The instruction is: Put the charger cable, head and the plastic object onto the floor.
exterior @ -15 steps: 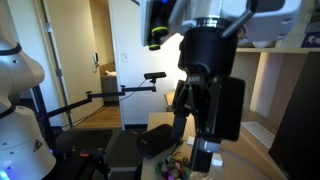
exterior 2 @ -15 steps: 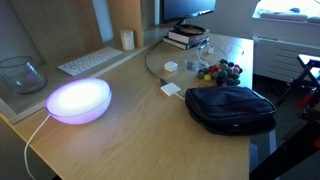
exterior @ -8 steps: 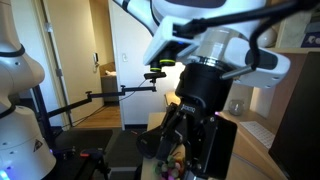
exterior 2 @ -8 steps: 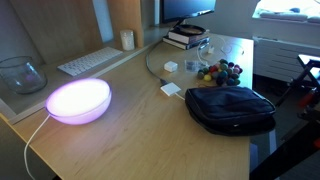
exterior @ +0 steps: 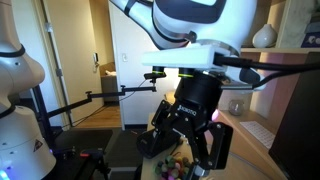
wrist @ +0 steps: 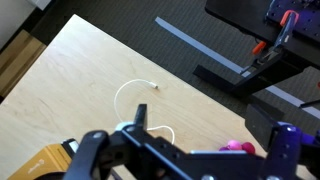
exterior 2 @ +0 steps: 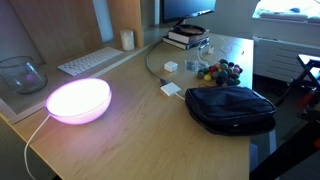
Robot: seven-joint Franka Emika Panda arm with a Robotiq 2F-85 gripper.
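Black end effector (wrist: 190,152) hangs with jaws spread wide, gripping nothing.

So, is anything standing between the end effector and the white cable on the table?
Nothing visible does. In the wrist view the open end effector hangs above the cable, which lies as a loop on bare table.
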